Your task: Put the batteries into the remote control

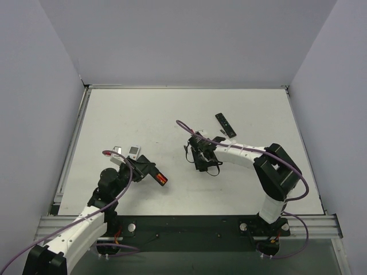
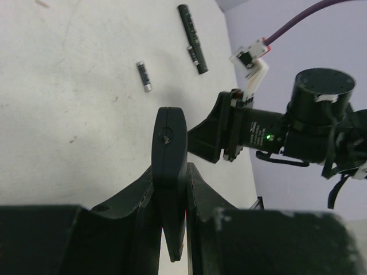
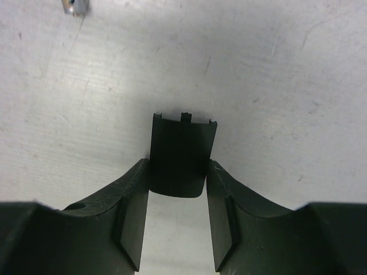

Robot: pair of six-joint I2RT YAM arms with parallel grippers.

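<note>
Gripping slim black remote, flat tabbed cover

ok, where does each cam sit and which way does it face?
Top external: above and behind, looking down at the table; left arm and right arm both show.
Left wrist: on the left arm, looking along the left pincer, shut on a remote, toward the right arm.
Right wrist: looking down at the table; right pincer flanks a dark cover.
Shared: top and left wrist both show the second remote lying on the table.
</note>
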